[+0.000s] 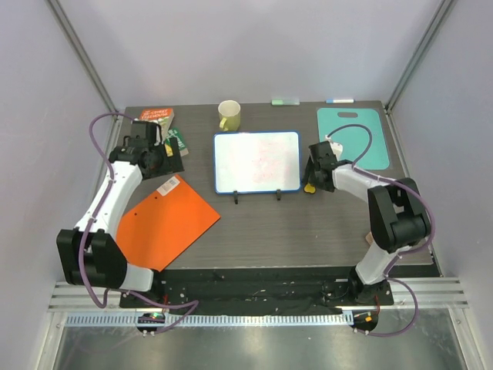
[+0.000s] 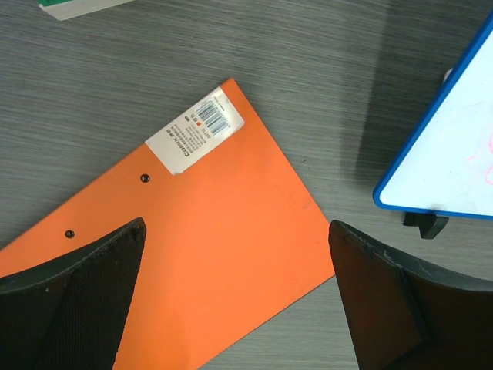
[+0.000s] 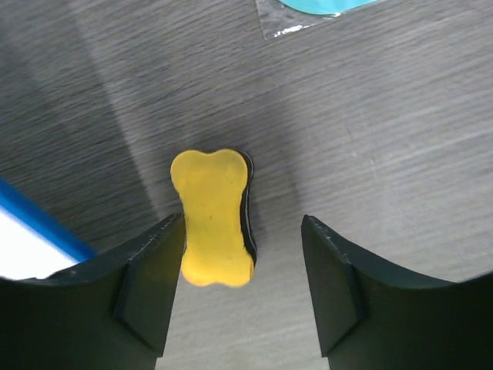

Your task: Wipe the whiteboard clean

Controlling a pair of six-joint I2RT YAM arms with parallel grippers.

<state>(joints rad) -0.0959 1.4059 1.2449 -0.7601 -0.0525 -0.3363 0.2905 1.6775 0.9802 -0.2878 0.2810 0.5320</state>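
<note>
Now fetching eraser point(image 3: 212, 220): right hand point(image 3: 240, 231) half open astride it, one finger touching, nothing gripped yet. Next: pinch, lift, sweep left onto whiteboard point(image 1: 256, 161), propped mid-bench on its feet, red scribbles showing. Left hand point(image 2: 236, 231) wide open, empty, over folder point(image 2: 216, 193). Blue frame just beside eraser, likeliest snag.

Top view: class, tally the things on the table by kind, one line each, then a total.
Boards: 2, whiteboard and cutting board
Folder: 1
Mug: 1
Eraser: 1
Books: 2, orange and green
Marker-like sticks, far edge: 2
Tan block: 1
Total: 10
</note>
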